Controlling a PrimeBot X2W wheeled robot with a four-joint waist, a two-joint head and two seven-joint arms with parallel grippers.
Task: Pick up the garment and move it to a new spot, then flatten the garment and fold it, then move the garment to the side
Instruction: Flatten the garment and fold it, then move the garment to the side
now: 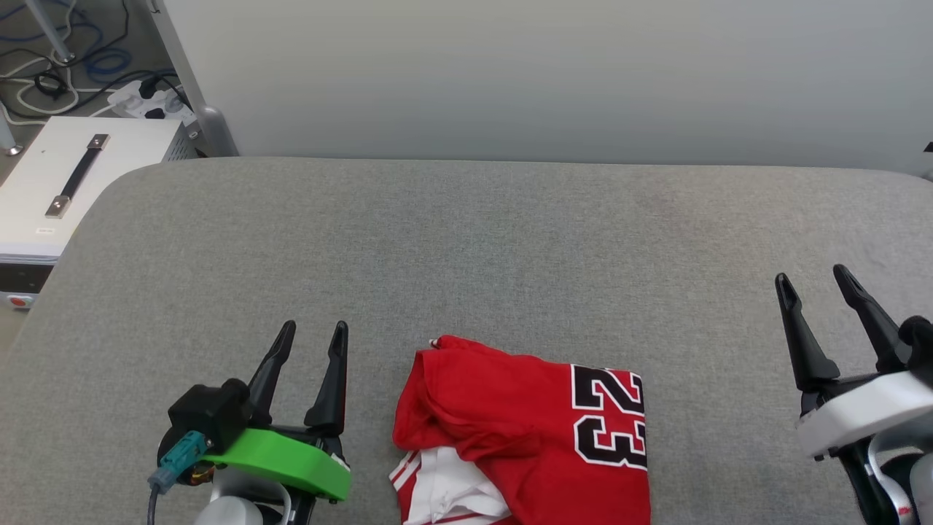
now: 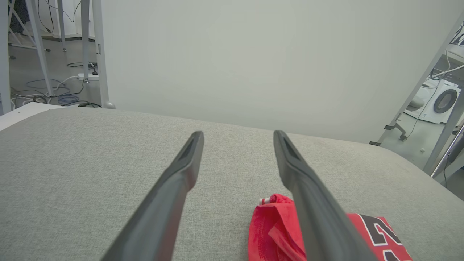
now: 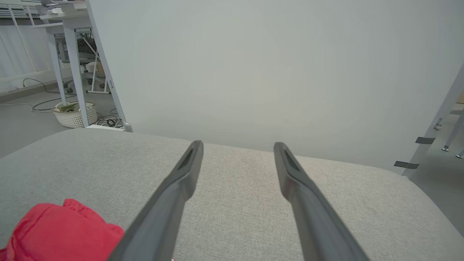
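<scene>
The garment (image 1: 525, 430), a red shirt with a black-and-white "23" and a white sleeve with striped trim, lies bunched on the grey padded table (image 1: 466, 240) near its front edge, partly cut off by the bottom of the head view. My left gripper (image 1: 315, 333) hovers open just left of it, fingers apart and empty. Far to the right, my right gripper (image 1: 813, 281) is open and empty too. In the left wrist view the garment (image 2: 272, 228) lies under and beside the right finger (image 2: 308, 203). The right wrist view has the garment (image 3: 58, 228) at the lower left, away from the fingers (image 3: 174, 195).
A white case with a black handle (image 1: 73, 182) stands off the table's left edge, with cables and a power strip (image 1: 146, 102) on the floor behind. A pale wall panel (image 1: 547, 73) backs the table. A white basket (image 3: 74, 114) sits on the floor.
</scene>
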